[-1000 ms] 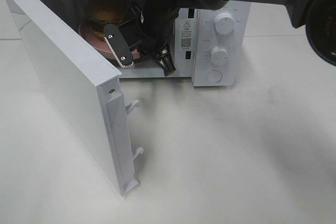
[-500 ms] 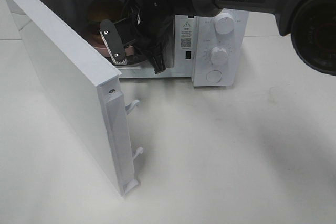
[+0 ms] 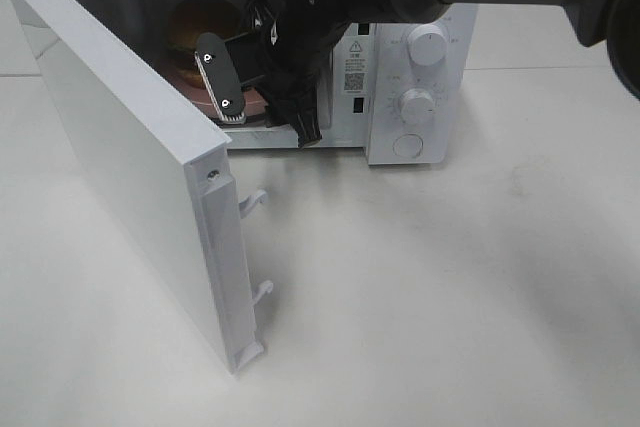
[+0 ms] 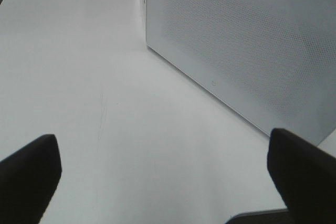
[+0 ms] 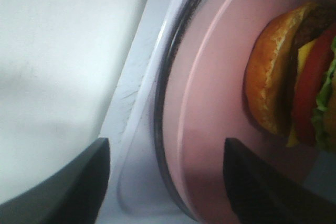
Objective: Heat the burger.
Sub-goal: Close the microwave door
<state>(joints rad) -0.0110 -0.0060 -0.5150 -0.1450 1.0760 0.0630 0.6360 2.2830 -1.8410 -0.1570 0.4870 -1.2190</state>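
Note:
The burger (image 3: 200, 22) sits on a pink plate (image 3: 252, 103) inside the open microwave (image 3: 400, 7). The right wrist view shows the burger (image 5: 294, 77) close up on the plate (image 5: 215, 103), which rests on the glass turntable. My right gripper (image 3: 270, 125) is at the oven's mouth. It is open, and its fingers (image 5: 79, 182) stand on either side of the plate's rim without touching it. My left gripper (image 4: 165, 177) is open and empty, low over the white table beside a perforated white panel (image 4: 252, 51) of the microwave.
The microwave door (image 3: 130, 147) swings out wide to the front left, with its latch hooks (image 3: 255, 197) sticking out. Two dials (image 3: 428, 45) and a button (image 3: 408, 145) are on the right control panel. White tabletop (image 3: 450, 297) lies in front.
The right gripper's jaws have spread apart and let go of the plate's rim. The arm has shifted slightly at the oven's mouth. The left gripper has stayed open.

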